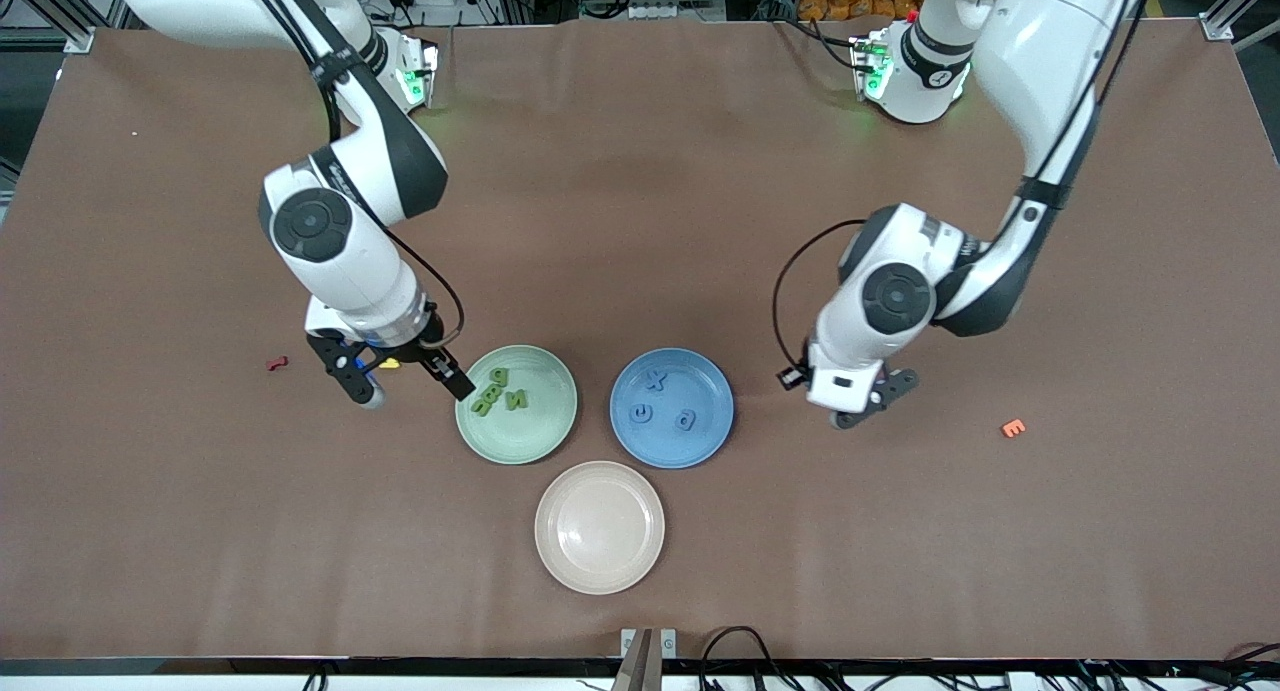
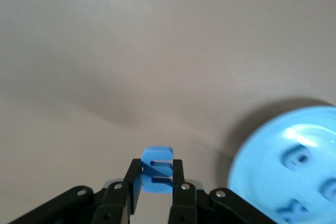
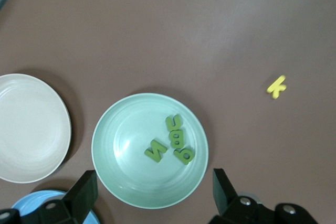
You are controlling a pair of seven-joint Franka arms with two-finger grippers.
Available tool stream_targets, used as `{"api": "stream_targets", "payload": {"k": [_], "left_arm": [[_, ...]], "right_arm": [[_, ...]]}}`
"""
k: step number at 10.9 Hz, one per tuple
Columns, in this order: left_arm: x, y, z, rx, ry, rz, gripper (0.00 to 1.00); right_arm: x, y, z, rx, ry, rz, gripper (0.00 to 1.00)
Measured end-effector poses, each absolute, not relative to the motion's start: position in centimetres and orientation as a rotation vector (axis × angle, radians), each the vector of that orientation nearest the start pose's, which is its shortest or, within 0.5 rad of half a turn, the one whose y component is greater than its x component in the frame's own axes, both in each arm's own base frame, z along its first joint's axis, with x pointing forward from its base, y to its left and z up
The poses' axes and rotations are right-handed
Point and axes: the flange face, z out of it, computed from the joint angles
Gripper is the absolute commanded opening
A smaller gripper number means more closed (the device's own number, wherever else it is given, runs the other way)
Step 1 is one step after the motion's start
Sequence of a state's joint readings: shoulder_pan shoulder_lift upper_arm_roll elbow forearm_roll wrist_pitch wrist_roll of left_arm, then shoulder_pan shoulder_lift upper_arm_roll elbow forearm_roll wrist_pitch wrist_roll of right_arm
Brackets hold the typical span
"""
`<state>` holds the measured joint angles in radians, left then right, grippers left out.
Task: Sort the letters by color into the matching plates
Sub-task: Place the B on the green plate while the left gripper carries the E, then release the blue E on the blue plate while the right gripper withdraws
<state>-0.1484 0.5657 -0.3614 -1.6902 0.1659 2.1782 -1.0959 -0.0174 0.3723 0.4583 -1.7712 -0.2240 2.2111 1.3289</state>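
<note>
Left hand (image 2: 156, 192): clamped on chunky blue toy letter (image 2: 157, 171), just beside medium-blue round plate (image 1: 671, 407), apparently for drop-off | Right hand (image 1: 410, 373): spread wide, empty, at pale mint-green plate (image 1: 516, 404) rim; green letters (image 1: 499, 392) lie inside.

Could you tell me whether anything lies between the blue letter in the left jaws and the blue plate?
Nothing visible does. The left gripper holds the blue letter over bare table beside the blue plate, toward the left arm's end.
</note>
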Motion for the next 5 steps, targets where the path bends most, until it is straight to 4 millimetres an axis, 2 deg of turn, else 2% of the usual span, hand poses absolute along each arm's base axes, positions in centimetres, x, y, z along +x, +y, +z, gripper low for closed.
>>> {"api": "stream_targets", "payload": {"k": [2, 5], "left_arm": [[59.6, -34.3, 28.4, -3.057, -0.875, 0.089, 0.00], [60.3, -39.2, 29.0, -3.157, -0.871, 0.013, 0.00]], "right_arm": [[60.3, 22.7, 40.8, -2.910, 1.088, -0.174, 0.97], [60.2, 19.0, 44.2, -3.036, 0.932, -0.176, 1.00]]}}
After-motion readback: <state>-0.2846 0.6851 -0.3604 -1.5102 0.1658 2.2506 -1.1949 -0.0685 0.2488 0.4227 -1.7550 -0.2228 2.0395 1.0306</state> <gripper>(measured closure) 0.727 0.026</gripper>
